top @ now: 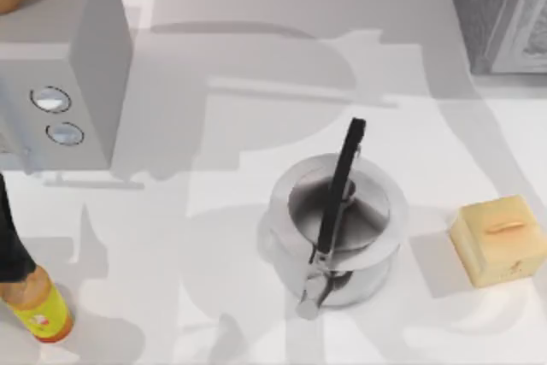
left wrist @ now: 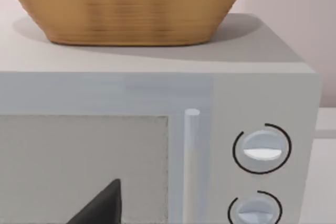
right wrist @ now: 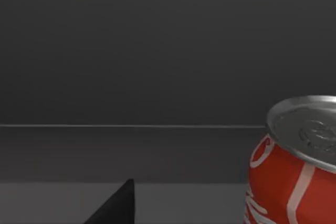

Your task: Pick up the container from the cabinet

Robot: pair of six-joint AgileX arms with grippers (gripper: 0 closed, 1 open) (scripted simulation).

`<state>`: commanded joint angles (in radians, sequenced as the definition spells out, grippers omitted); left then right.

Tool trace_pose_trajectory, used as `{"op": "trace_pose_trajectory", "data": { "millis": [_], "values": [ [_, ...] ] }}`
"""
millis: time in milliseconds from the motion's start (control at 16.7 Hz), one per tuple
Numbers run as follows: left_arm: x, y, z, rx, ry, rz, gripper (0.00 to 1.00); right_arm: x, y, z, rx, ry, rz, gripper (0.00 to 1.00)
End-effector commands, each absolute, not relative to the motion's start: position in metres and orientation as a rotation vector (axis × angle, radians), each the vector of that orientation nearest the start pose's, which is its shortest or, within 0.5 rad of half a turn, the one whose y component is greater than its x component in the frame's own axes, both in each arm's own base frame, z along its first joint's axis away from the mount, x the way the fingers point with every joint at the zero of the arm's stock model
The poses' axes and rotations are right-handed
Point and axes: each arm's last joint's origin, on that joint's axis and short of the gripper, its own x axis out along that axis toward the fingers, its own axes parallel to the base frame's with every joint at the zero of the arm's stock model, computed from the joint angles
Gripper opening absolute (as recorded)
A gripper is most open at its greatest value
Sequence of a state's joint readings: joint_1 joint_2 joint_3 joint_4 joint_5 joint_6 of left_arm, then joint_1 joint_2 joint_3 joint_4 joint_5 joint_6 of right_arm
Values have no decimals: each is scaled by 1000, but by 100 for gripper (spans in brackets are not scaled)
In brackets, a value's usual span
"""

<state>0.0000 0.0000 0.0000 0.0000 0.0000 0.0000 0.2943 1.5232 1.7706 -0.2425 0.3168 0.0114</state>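
Sat far left: white microwave (top: 73,66) with two round dials, woven tan basket (left wrist: 126,6) on top. Faced it: left gripper, finger spacing impossible to tell. Stood mid-table: steel pot (top: 338,228). Rested right: yellow block (top: 498,238). Upright inside dark cabinet: red soda can (right wrist: 294,166), near right gripper, spacing likewise untellable.

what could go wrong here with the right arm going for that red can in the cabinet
The red can looks upright in the right wrist view, but a grip could slip or knock it over. The cabinet interior is dark and enclosed, which leaves little room to manoeuvre. On the way out, the pot and the yellow block stand nearby.
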Motion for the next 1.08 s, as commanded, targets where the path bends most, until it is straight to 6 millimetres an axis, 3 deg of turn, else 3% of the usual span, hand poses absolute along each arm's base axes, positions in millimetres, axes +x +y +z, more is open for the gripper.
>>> {"op": "trace_pose_trajectory", "data": {
  "millis": [600, 1080],
  "values": [
    [106, -1, 160, 0, 0, 0, 100, 320, 93, 483, -2, -9, -7, 2],
    [106, -1, 160, 0, 0, 0, 100, 320, 93, 483, -2, -9, -7, 0]
  ]
}}
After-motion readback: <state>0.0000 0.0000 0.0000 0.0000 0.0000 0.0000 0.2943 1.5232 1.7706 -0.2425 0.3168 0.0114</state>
